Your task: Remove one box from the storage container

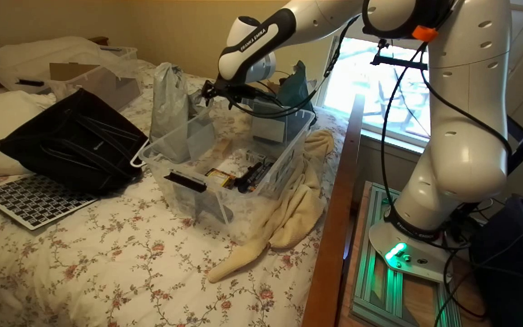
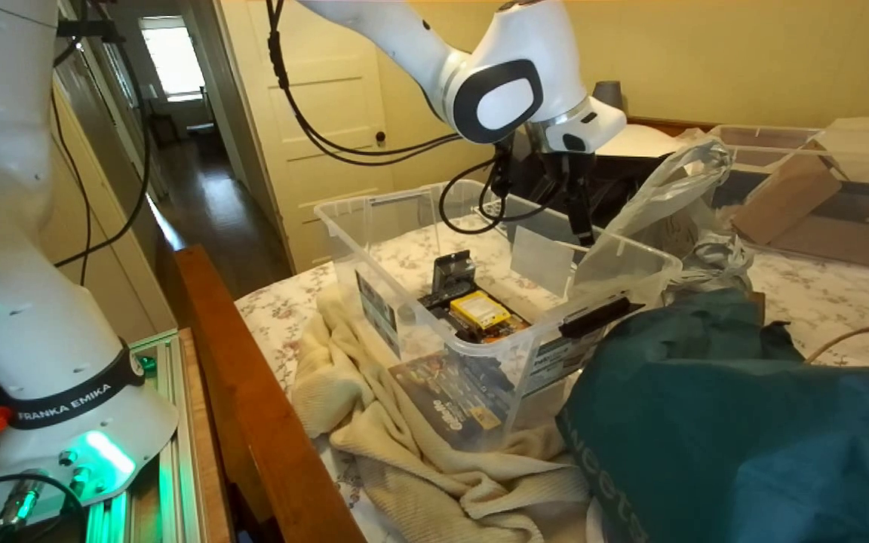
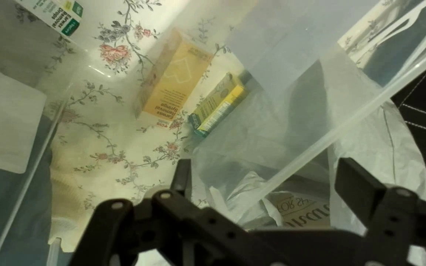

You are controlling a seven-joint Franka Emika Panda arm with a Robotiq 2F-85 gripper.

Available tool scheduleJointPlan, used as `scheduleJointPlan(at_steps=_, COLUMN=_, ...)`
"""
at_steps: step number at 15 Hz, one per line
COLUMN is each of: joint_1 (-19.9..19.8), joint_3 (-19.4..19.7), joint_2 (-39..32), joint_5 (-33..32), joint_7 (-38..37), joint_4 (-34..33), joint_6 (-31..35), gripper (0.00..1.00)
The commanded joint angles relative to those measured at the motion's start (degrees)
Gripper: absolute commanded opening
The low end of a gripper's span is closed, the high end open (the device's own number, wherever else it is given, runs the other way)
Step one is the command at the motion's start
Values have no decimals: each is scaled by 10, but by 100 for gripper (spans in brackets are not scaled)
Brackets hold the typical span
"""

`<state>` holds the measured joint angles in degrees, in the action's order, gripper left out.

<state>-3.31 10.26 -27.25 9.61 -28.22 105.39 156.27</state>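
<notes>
The storage container, a clear plastic bin, stands on the bed in both exterior views (image 1: 170, 200) (image 2: 480, 348); its rim (image 3: 305, 153) crosses the wrist view. An orange box (image 3: 178, 79) lies inside it, beside a smaller yellow-green box (image 3: 218, 105). A white-green box (image 3: 56, 14) is cut off at the top left. A yellow box (image 2: 480, 309) lies among dark items (image 2: 453, 275) in the bin. My gripper (image 3: 268, 181) is open with nothing between its fingers. In both exterior views it hangs above the bin (image 1: 218, 97) (image 2: 581, 226), near the grey plastic bag.
The grey plastic bag (image 1: 169, 100) stands against the bin. A teal bag (image 2: 706, 392) stands beside it. A black bag (image 1: 75, 141) and a checkered board (image 1: 34, 204) lie on the bed. A cream cloth (image 1: 298, 195) runs along the bin, near the wooden bed rail (image 1: 334, 227).
</notes>
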Motion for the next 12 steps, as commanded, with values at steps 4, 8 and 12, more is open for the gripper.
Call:
scheduleJointPlan(at_steps=4, joint_1=4, joint_3=-4, joint_2=59, joint_5=-20, joint_7=77, joint_4=81, joint_6=5, gripper=100)
scheduleJointPlan(at_steps=8, joint_1=8, joint_3=1, joint_2=75, joint_5=-34, joint_7=91, joint_4=106, joint_6=-3, gripper=100)
scheduleJointPlan(at_steps=12, joint_1=9, joint_3=1, joint_2=88, joint_5=-53, joint_7=96, joint_4=127, joint_6=-9, gripper=100)
